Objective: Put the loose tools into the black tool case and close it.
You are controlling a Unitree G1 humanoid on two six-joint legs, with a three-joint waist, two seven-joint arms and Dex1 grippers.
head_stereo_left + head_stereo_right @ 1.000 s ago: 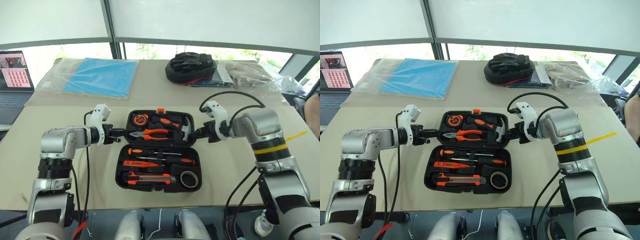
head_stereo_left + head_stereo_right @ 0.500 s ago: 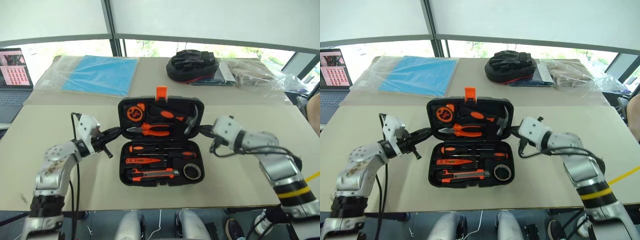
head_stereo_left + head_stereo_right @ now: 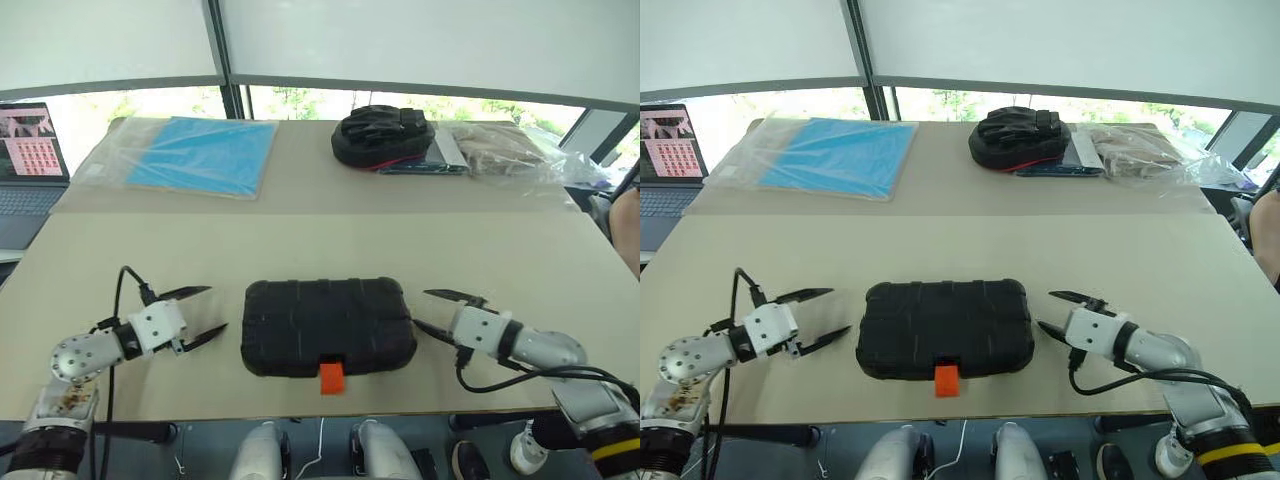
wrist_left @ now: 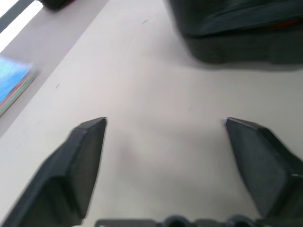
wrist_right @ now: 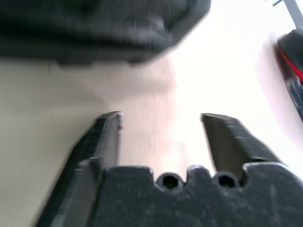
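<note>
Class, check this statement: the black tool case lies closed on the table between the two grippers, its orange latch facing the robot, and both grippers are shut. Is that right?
One detail is wrong: both grippers are open, not shut. In the left eye view the left gripper and right gripper have their fingers spread, empty, either side of the closed black tool case with its orange latch facing the robot.
</note>
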